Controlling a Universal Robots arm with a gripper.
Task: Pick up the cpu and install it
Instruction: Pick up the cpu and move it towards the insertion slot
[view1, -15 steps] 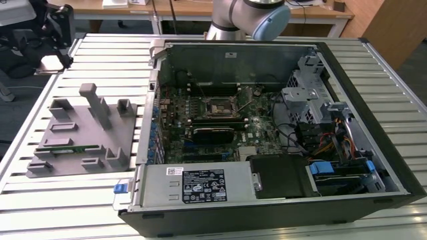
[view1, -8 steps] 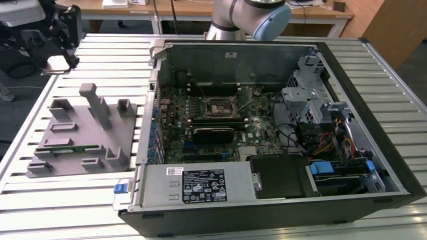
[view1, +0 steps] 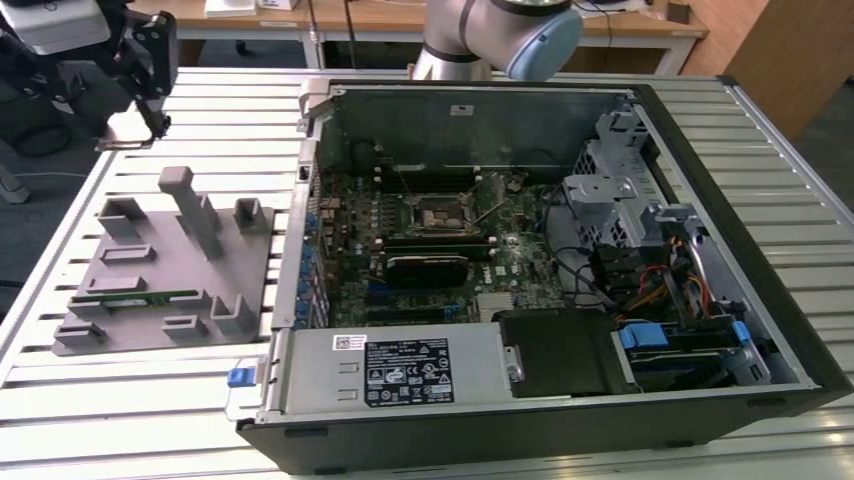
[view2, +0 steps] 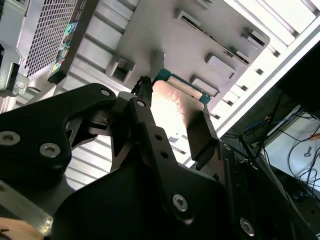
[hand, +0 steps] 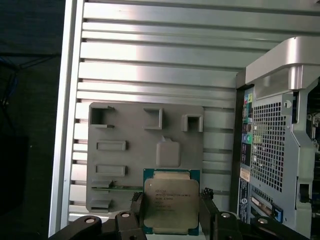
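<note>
One claw, one cpu — and the claw had it; its two fingers were closed narrow on opposite edges of the chip, plain in both wrist views. The cpu hung in the air, clear of the single grey tray lying on the slatted table; in the exterior view the claw sat high at the exterior view's left, past the tray's far edge and well apart from the one open computer case. The chip was near enough square, its slightly longer side running along the fingers; its flat metal top faced the first wrist camera, print lines running across from finger to finger. Its looks — a dull silver lid with dark lettering, framed by a thin green board edge; in the second wrist view the cpu caught a bright glare. One thin green memory stick lay in the tray; one square socket sat mid-board in the case.
</note>
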